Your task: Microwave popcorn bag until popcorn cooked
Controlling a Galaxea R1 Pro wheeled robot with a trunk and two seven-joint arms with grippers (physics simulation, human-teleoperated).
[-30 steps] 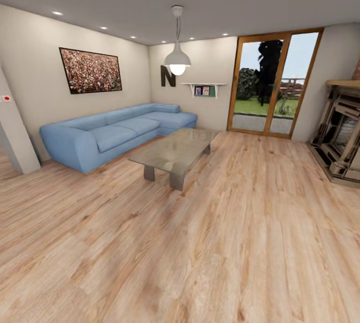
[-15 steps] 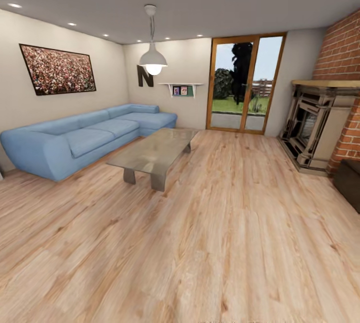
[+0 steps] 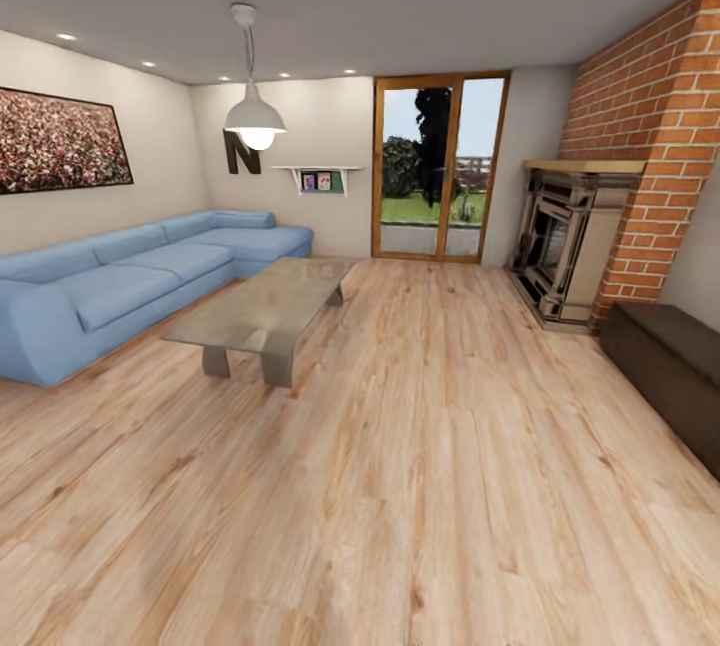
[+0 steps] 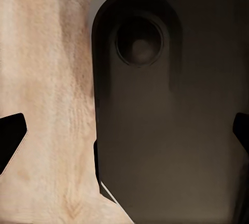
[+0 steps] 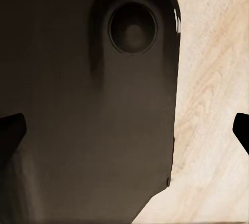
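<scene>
Currently, wood floor (image 3: 420, 486) is spanning a lounge (blue sofa (image 3: 120, 276) at 9 o'clock, brick fireplace (image 3: 570, 236) at 2 o'clock). Both grippers' fingertips are sitting spread apart, holding nothing, above the dark robot base (image 4: 171, 120).

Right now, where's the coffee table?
Head view: the glass coffee table stands left of centre on the wood floor, just in front of the blue sofa and below the pendant lamp.

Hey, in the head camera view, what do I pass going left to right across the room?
Framed picture → blue sofa → pendant lamp → glass coffee table → glass door → fireplace → brick wall → dark bench.
</scene>
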